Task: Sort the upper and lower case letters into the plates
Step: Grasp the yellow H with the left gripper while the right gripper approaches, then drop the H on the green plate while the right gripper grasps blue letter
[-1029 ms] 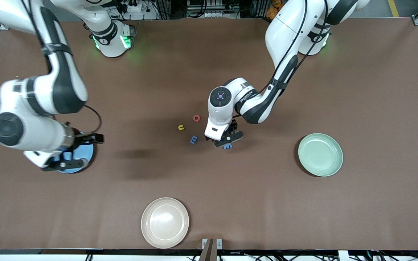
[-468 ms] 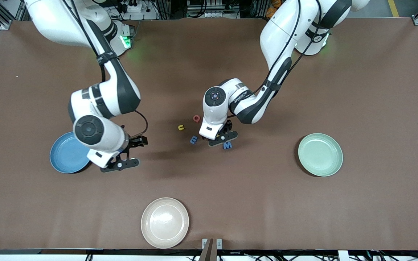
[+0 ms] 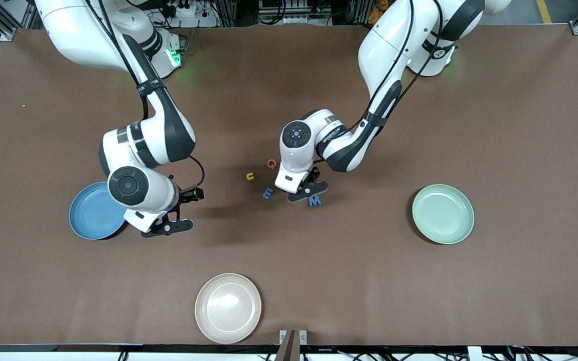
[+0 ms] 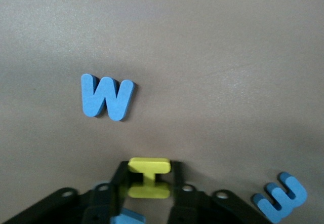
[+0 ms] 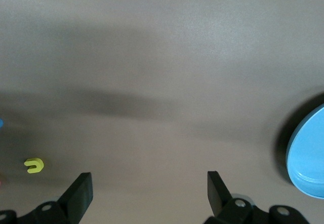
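Note:
My left gripper (image 3: 305, 189) is low over the cluster of letters in the middle of the table. In the left wrist view it (image 4: 148, 181) is shut on a yellow letter I (image 4: 148, 177). A blue W (image 4: 106, 96) lies beside it (image 3: 314, 201), and a blue m (image 3: 268, 193) lies at the view's edge (image 4: 280, 196). A yellow u (image 3: 251, 176) and a red letter (image 3: 272, 163) lie nearby. My right gripper (image 3: 168, 220) is open and empty (image 5: 148, 193) over bare table beside the blue plate (image 3: 93, 210). The mint green plate (image 3: 443, 214) sits toward the left arm's end.
A beige plate (image 3: 228, 307) sits near the table's front edge. The blue plate's rim (image 5: 309, 158) and the yellow u (image 5: 34, 165) show in the right wrist view. A further blue piece (image 4: 126, 216) shows under the left gripper.
My right arm has swung from over the blue plate toward the middle of the table, uncovering the plate. My left gripper has shifted slightly toward the right arm's end, over the letters.

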`<state>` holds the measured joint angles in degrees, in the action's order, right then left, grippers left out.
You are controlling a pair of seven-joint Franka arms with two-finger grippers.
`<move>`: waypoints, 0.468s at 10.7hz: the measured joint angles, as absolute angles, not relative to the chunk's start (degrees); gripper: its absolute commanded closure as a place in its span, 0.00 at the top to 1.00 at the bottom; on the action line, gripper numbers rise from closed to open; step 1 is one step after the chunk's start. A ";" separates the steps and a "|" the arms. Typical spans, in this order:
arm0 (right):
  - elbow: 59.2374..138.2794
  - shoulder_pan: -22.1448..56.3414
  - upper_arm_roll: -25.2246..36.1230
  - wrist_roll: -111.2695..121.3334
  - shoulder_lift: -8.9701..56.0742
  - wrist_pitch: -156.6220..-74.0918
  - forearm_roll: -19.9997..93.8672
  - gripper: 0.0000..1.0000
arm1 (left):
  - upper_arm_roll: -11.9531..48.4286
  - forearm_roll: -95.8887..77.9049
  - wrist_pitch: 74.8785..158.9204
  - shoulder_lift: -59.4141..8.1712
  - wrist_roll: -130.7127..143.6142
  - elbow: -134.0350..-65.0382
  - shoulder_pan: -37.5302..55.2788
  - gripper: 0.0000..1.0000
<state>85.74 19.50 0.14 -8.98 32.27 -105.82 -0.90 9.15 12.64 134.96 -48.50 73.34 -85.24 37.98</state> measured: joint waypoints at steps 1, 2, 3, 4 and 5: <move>85.78 19.50 0.14 -8.98 32.27 -105.86 -0.90 1.00 | 9.13 12.63 134.96 -48.51 73.41 -85.22 37.96 0.00; 85.79 19.51 0.14 -9.00 32.27 -105.89 -0.67 1.00 | 9.11 12.63 134.97 -48.51 73.53 -85.20 37.95 0.00; 85.80 19.51 0.13 -9.01 32.27 -105.96 0.37 1.00 | 9.03 12.63 135.00 -48.49 73.71 -85.08 37.89 0.00; 85.81 19.53 0.11 -9.01 32.27 -106.15 1.76 1.00 | 8.90 12.63 135.02 -48.25 73.96 -84.63 37.66 0.00; 85.83 19.56 0.10 -9.22 32.27 -106.62 2.66 1.00 | 8.82 12.63 134.74 -47.27 74.16 -83.97 36.96 0.00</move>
